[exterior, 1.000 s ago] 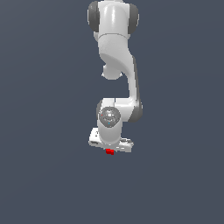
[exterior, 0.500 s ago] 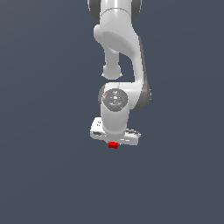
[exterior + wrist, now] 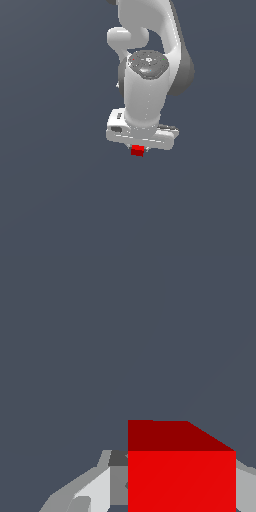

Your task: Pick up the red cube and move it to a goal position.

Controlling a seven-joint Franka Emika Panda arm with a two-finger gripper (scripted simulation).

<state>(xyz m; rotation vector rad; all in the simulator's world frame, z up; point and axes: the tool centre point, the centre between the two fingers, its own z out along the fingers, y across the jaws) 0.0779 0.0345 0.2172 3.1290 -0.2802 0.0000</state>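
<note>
The red cube (image 3: 137,150) is a tiny bright red block just under the white hand of the arm, in the middle of the exterior view. My gripper (image 3: 138,149) is shut on it and holds it up, with the fingers mostly hidden behind the hand's body. In the wrist view the red cube (image 3: 181,476) fills the space between my fingers (image 3: 95,491), with its lit face and darker top face showing. No goal marker shows in either view.
The white arm (image 3: 147,75) rises from the hand toward the exterior view's top. Around it there is only a plain dark grey background (image 3: 50,150), with no other object or edge in view.
The arm and hand have grown larger in the exterior view, with the red cube still in the gripper. The hand has shifted slightly toward the exterior view's right and up.
</note>
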